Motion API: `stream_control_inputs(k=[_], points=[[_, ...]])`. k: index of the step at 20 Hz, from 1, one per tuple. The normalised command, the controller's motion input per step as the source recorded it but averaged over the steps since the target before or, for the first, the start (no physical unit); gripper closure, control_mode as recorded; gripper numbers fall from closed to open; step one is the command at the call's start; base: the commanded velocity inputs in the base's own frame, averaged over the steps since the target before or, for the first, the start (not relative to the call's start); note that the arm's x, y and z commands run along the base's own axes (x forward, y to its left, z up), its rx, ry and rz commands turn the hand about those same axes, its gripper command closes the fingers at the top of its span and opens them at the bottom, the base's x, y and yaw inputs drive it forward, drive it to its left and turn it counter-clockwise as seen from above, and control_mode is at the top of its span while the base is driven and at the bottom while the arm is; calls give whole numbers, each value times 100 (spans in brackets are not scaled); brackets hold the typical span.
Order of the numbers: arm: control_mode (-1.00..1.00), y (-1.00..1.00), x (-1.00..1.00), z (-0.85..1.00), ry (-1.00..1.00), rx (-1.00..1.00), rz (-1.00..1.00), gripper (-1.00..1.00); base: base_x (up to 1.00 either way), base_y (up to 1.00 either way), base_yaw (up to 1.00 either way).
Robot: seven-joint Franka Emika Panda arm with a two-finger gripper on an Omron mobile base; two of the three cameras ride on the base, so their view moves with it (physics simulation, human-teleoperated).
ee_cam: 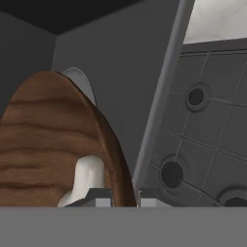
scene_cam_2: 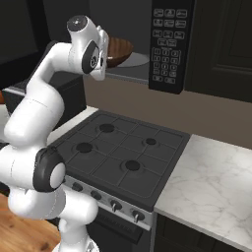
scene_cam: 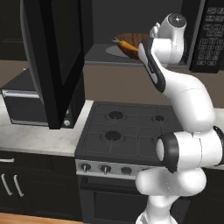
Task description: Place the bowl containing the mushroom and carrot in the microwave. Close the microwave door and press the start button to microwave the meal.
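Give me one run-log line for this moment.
phase: placing | gripper: shut on bowl rim | bowl: inside microwave cavity, above turntable | carrot, mushroom: in bowl | microwave door: open

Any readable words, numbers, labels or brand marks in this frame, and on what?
No text can be read.
Microwave keypad: pale button markings, too small and blurred to read.
Stove knobs: no legible markings.
Toaster oven: no label visible.

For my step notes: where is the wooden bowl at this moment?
The bowl is inside the open microwave above the stove, over the grey turntable, left of the keypad in the right base view, with the gripper shut on its rim.
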Motion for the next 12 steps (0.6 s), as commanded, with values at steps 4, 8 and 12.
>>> stream_control_inputs(k=[4,8,12], points=[[-100,0,57,0,5,0,0,100,0,0,0],[-100,0,56,-1,2,0,0,100,0,0,0],[-100,0,57,-6,0,0,0,100,0,0,0]])
